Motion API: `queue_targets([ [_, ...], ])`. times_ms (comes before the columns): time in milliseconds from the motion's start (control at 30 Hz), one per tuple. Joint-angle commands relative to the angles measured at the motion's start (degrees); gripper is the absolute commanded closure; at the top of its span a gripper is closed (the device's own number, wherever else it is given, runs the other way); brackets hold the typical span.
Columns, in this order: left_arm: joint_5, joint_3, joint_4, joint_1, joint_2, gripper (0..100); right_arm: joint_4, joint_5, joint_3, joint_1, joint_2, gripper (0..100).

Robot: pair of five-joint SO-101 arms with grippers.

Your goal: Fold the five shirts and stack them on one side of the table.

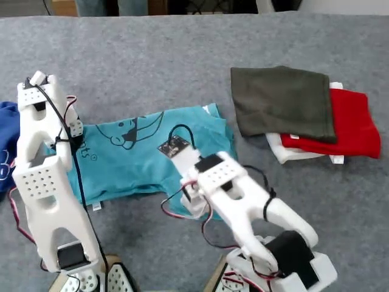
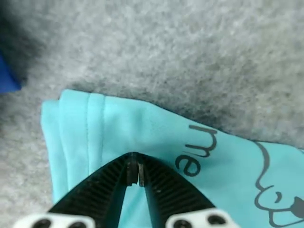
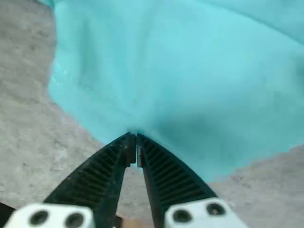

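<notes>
One shirt in play: the teal shirt (image 1: 134,158) lies mid-table as a long band, print up. It is narrowed but not yet a neat packet.
Left gripper (image 2: 134,173): jaws pressed together at the end nearest the blue shirt (image 1: 6,146). The tips meet on the cloth just inside the layered edge, and by the look of it they hold a pinch of fabric.
Right gripper (image 3: 136,142): jaws closed over the shirt's near edge toward the other end, with creases running into the tips. They hold nothing and slide over the cloth.
Step in hand: I'd call it a smoothing of the band, only the left end gripped.
How to do it well: keep the left end still, and sweep the closed right jaws lightly over the cloth. Smooth out the creases, and let go only once it lies flat.
Risk: a thin pinch may slip, and an uneven sweep would skew the packet.
Stack: olive shirt (image 1: 282,100) over red shirt (image 1: 352,128) over white shirt (image 1: 289,152), close beside the teal shirt, toward the right side of the table (image 1: 152,55).
</notes>
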Motion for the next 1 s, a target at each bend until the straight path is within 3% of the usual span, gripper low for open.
queue_targets([
  [0,0.2,-5.5,2.7,0.4,0.7,97,5.7,3.5,-13.5,7.1,-1.3,98.5],
  [200,0.2,-12.3,8.0,-0.1,1.3,97,7.6,3.9,-37.4,12.1,5.7,98.5],
  [567,0.2,-2.8,7.8,-0.7,1.4,97,8.5,3.5,-74.9,17.2,47.9,98.5],
  [700,0.0,0.2,7.7,-4.2,1.4,97,13.3,3.5,-88.4,20.9,60.5,98.5],
  [967,-8.8,4.8,4.2,-7.6,0.7,97,27.3,3.9,-116.5,22.2,74.9,98.5],
])
